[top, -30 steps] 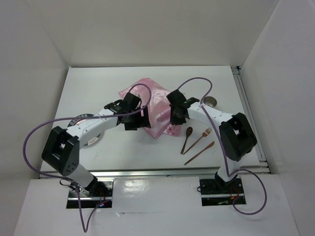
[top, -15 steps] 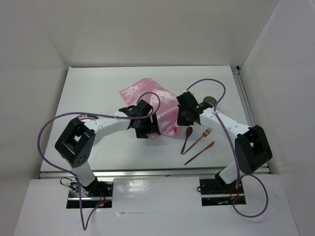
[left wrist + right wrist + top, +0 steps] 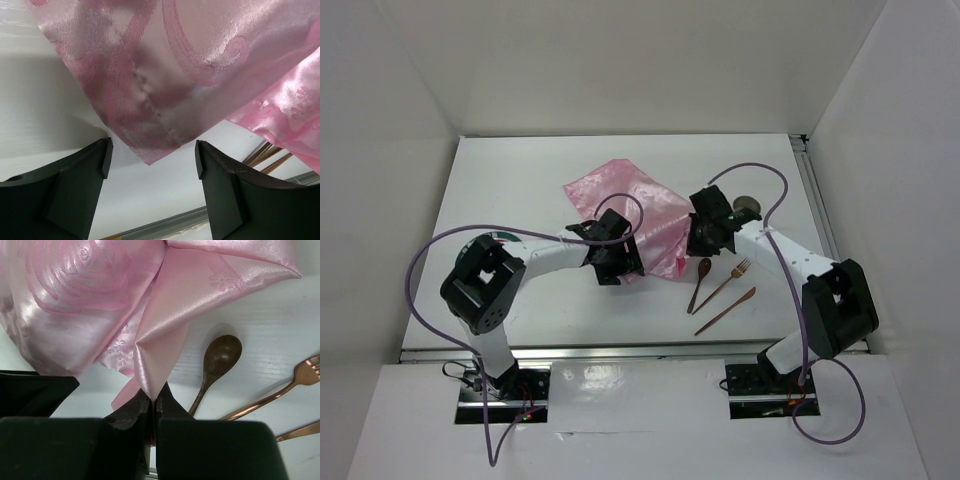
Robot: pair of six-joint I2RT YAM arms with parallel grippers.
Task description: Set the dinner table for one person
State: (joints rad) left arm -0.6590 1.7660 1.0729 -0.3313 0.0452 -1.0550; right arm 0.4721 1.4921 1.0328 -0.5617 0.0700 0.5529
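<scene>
The dinner table point(image 3: 510, 180) fills the middle of the top view, a matte white worktop with silver rails along its near and right edges and white walls around it. A shiny pink cloth point(image 3: 620, 195) lies rumpled at its centre. To the right of the cloth a brown spoon point(image 3: 700, 282), a copper fork point(image 3: 728, 282) and a copper knife point(image 3: 725, 311) lie side by side on a slant, and a small metal cup point(image 3: 748, 205) stands behind them.

From above, both grippers are at the cloth's near edge, the left gripper point(image 3: 612, 262) at its near corner and the right gripper point(image 3: 705, 240) at its right side. Their jaws are hidden under the wrists in that view. The left wrist camera shows the left jaws wide apart, with a hemmed corner of the cloth hanging between the two dark fingers point(image 3: 80, 185) and nothing gripped. The right wrist camera shows the right jaws pressed together on a pinched fold at the cloth's edge, with the spoon's bowl just beside them on the white surface. Only these close views show the swirls and small flowers woven into the satin
</scene>
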